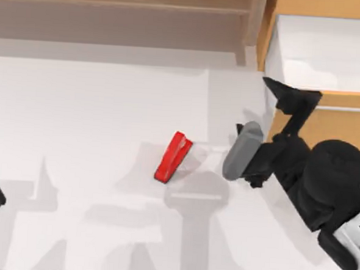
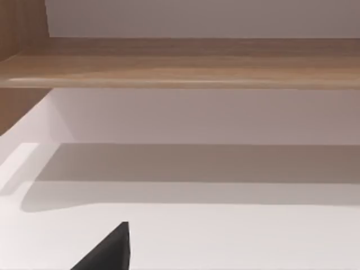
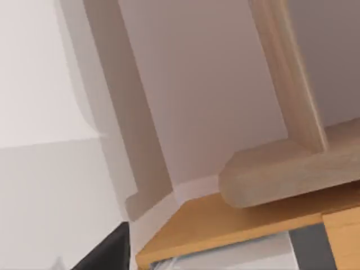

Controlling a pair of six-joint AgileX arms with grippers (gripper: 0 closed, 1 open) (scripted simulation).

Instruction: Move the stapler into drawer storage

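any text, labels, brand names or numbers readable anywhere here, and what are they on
None: no text, label or number is readable in any view.
The stapler is plain red.
The drawer front is bare wood.
The shelf is unmarked.
The right hand by the drawer carries no marking.

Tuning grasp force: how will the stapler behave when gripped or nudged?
The stapler looks rigid, so probably no flex. Its wedge top slopes, so fingers on the sloped faces might slip; the flat sides seem safer. It lies long and low on the table, so likely slides or pivots rather than rolls or tips.
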